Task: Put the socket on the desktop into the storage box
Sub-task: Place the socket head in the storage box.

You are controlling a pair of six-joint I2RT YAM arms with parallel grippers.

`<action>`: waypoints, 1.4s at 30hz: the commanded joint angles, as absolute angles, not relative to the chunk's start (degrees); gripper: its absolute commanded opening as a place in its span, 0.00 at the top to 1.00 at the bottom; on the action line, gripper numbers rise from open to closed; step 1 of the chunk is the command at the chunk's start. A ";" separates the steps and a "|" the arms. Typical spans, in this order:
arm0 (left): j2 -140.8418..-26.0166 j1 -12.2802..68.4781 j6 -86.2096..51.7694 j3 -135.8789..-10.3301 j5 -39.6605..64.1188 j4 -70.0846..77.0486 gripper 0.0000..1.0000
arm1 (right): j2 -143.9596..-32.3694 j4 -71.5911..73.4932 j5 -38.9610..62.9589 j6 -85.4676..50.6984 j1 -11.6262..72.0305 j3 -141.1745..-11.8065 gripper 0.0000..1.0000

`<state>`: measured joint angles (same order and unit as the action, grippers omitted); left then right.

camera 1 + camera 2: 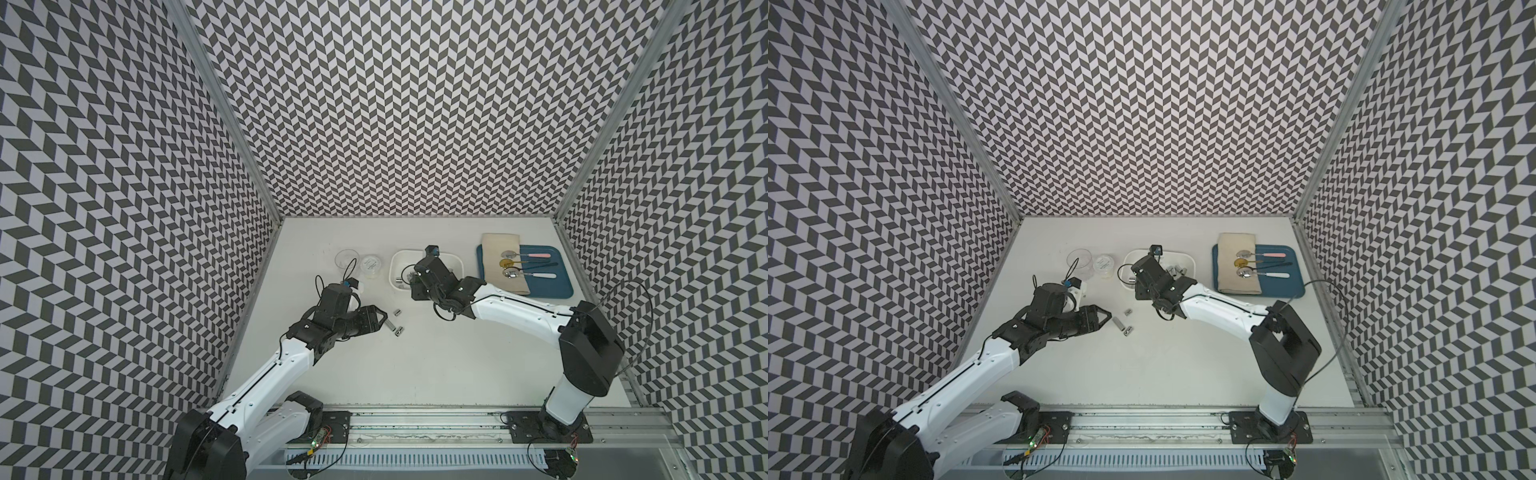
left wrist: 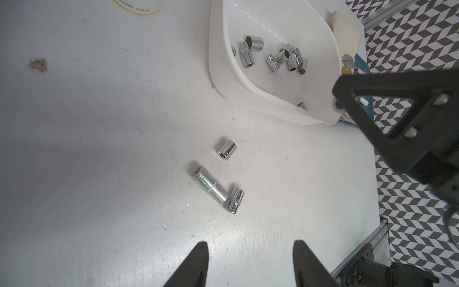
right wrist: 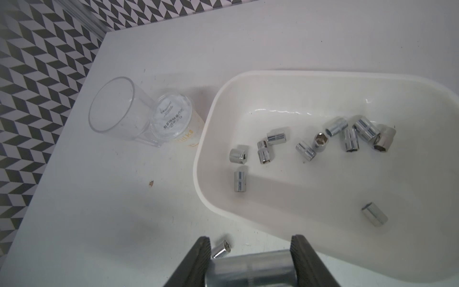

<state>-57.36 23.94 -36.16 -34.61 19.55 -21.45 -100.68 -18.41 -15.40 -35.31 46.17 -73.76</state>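
Note:
Three chrome sockets lie together on the off-white desktop (image 1: pixel 436 357): a short one (image 2: pixel 226 149), a long one (image 2: pixel 210 187) and a knurled one (image 2: pixel 235 200). My left gripper (image 2: pixel 250 244) hovers just left of them (image 1: pixel 384 322), open, with nothing between its fingers. The white storage box (image 1: pixel 395 266) stands further back and holds several sockets (image 3: pixel 308 150). My right gripper (image 3: pixel 250 239) is shut on a thick chrome socket (image 3: pixel 250 270) above the box's near left corner (image 1: pixel 415 286). Below it, the short socket (image 3: pixel 221 249) shows on the desktop.
A clear plastic cup (image 1: pixel 347 259) and a foil-lidded cup (image 1: pixel 370 265) stand left of the box. To the box's right is a blue tray (image 1: pixel 557 274) with a beige cloth (image 1: pixel 498 245) and spoons. Chevron-patterned walls close in three sides.

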 commanded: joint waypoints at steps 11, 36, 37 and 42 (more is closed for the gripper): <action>-57.59 23.30 -37.27 -36.21 18.11 -19.80 0.42 | -117.98 -19.95 -9.11 -31.31 39.01 -90.27 0.60; -57.66 23.28 -38.10 -34.50 18.54 -19.14 0.42 | -123.24 -20.26 -4.48 -29.78 36.87 -96.68 0.40; -57.67 23.26 -38.07 -34.48 18.54 -19.12 0.42 | -123.06 -20.59 -4.48 -29.63 36.83 -96.85 0.40; -57.31 23.26 -38.17 -34.35 18.20 -19.45 0.42 | -119.84 -19.75 -3.94 -29.63 37.00 -94.56 0.40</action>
<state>-57.39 23.57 -38.37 -34.61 18.70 -20.58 -124.92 -22.04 -4.38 -30.30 36.99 -96.36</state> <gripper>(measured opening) 0.578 0.602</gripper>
